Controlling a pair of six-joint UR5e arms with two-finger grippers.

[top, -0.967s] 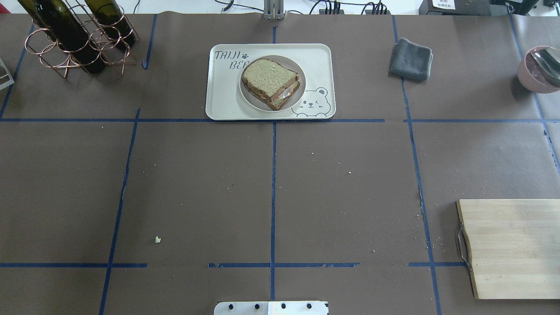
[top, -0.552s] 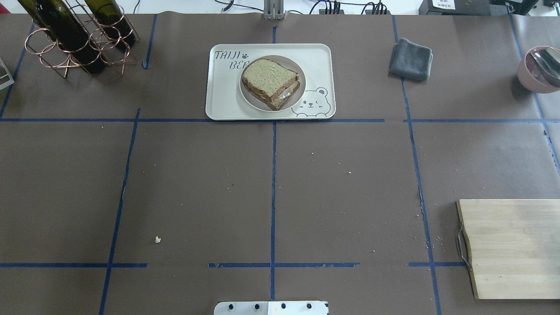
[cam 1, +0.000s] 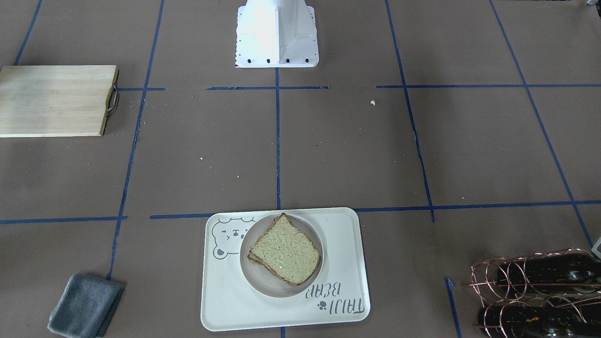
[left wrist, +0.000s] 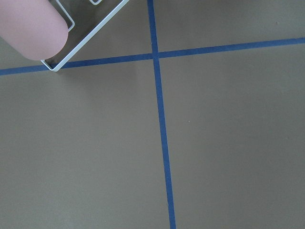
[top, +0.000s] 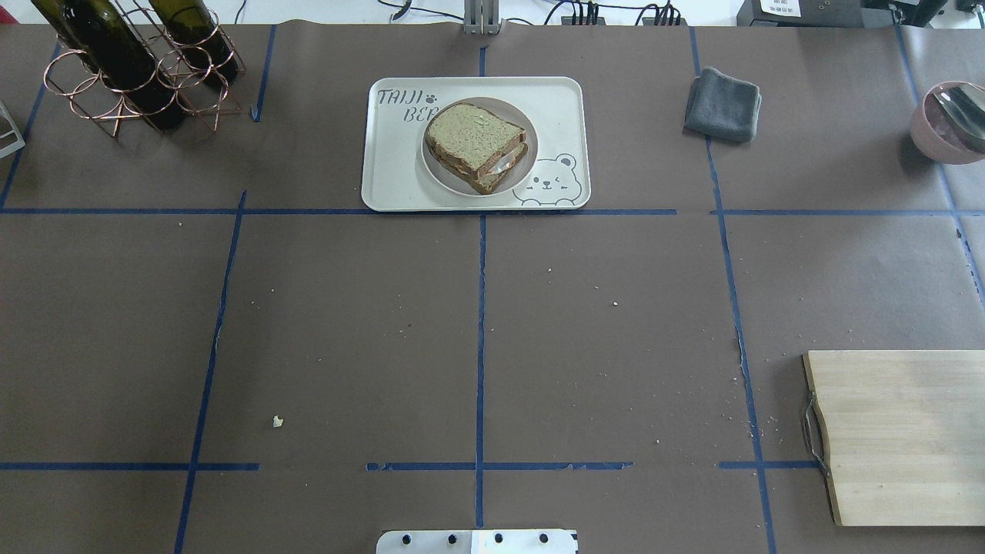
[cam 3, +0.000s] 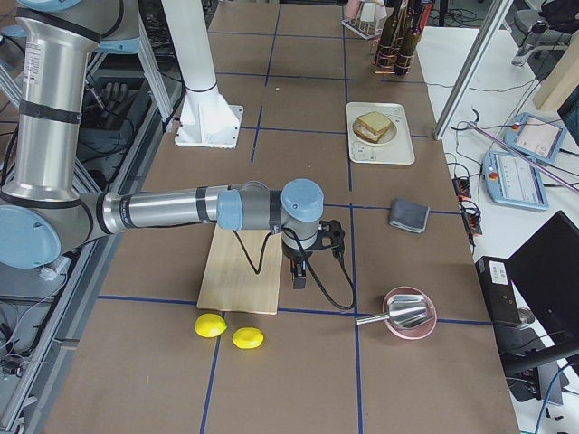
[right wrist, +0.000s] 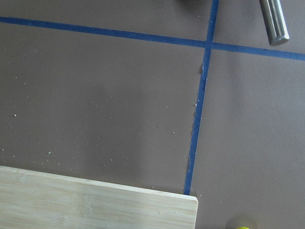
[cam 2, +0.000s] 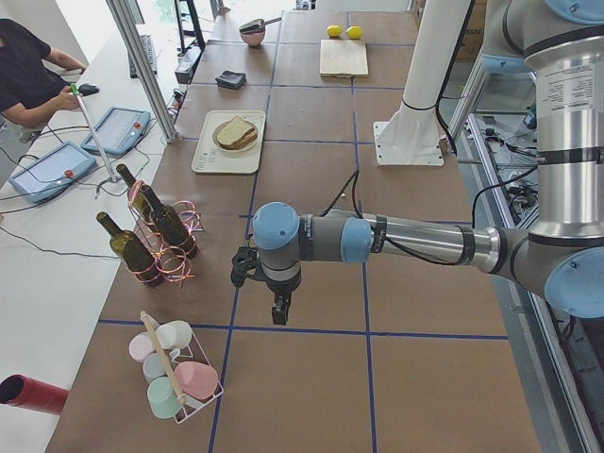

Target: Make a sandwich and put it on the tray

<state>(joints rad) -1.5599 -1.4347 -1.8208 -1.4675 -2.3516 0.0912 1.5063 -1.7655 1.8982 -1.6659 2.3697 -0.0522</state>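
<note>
The sandwich (top: 473,138), two speckled bread slices with white egg showing between them, sits on a round plate (top: 445,176) on the cream bear tray (top: 392,181) at the table's far middle. It also shows in the front view (cam 1: 285,254) on the tray (cam 1: 225,300). My left gripper (cam 2: 280,311) hangs over bare table near the bottle rack, far from the tray. My right gripper (cam 3: 299,276) hangs beside the cutting board, also far from the tray. Neither shows in the overhead or front view, so I cannot tell whether they are open or shut.
A copper rack with wine bottles (top: 131,61) stands far left. A grey cloth (top: 722,105) and a pink bowl with a spoon (top: 948,123) lie far right. A wooden cutting board (top: 900,435) is near right, with two lemons (cam 3: 230,331) beside it. A basket of cups (cam 2: 175,377) stands at the left end.
</note>
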